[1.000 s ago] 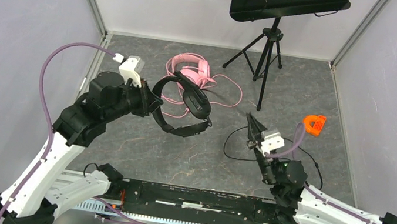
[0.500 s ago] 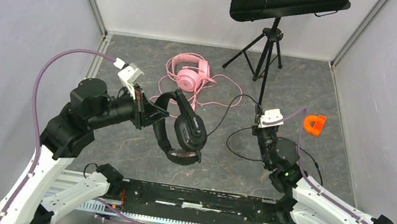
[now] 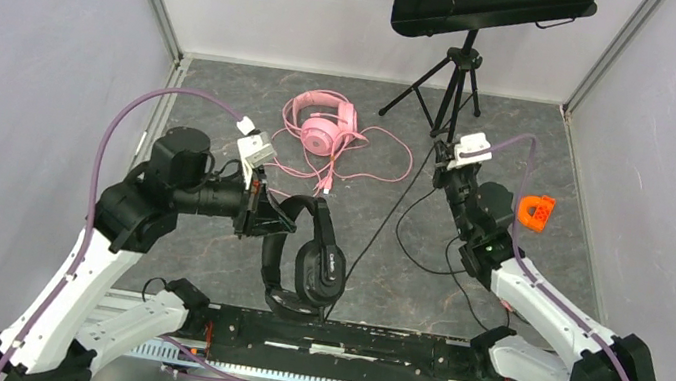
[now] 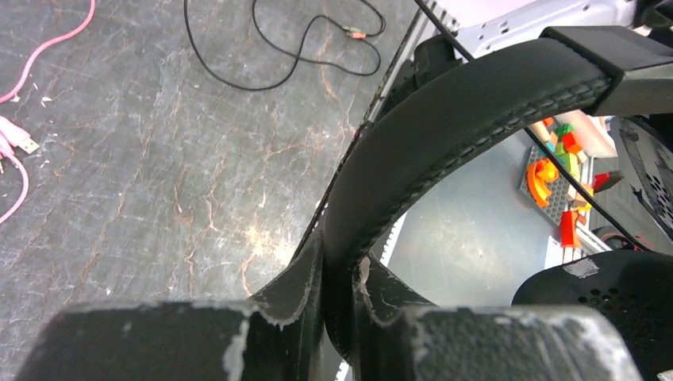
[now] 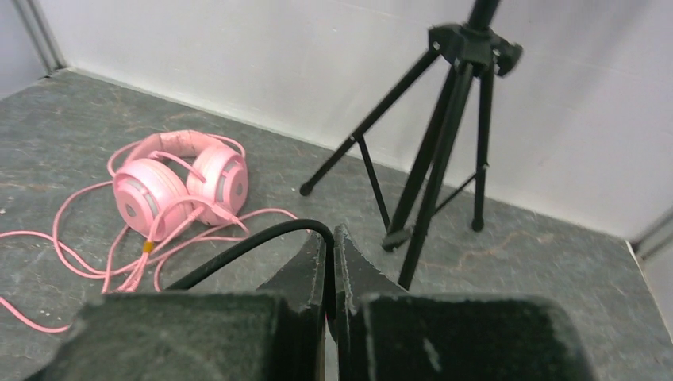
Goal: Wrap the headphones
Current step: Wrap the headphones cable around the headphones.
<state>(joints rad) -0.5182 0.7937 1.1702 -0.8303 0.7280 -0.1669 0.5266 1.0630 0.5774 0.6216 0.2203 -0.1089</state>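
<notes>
Two headsets show on my screens, and the grey marbled desk (image 3: 560, 163) under them fills most of the top view. A black music stand (image 3: 457, 77) on a tripod stands at 1 o'clock, close to the back wall.

My left end effector (image 3: 265, 215) sits at about 8 o'clock and points toward 3 o'clock. Its jaws are clamped on the padded band of the black headset (image 3: 317, 268), and in the left wrist view the band curves up and to the right from between the fingers. That headset hangs by its band at 6 o'clock, over the near edge of the desk, with its earcups at the end nearest me.

My right end effector (image 5: 331, 246) is at 2 o'clock, just in front of the tripod. Its jaws are pinched together on the black cable (image 5: 238, 247). From there the cable runs in a straight line toward 7 o'clock, down to the black headset. More of it lies in slack loops on the desk at 4 o'clock.

The pink headset (image 3: 320, 127) lies on the desk at 11 o'clock, well apart from both end effectors. Its pink cable (image 3: 408, 166) lies in loose loops around it, spreading toward 3 o'clock.

A small orange plastic piece (image 3: 535, 211) sits at 3 o'clock, near my right arm.
</notes>
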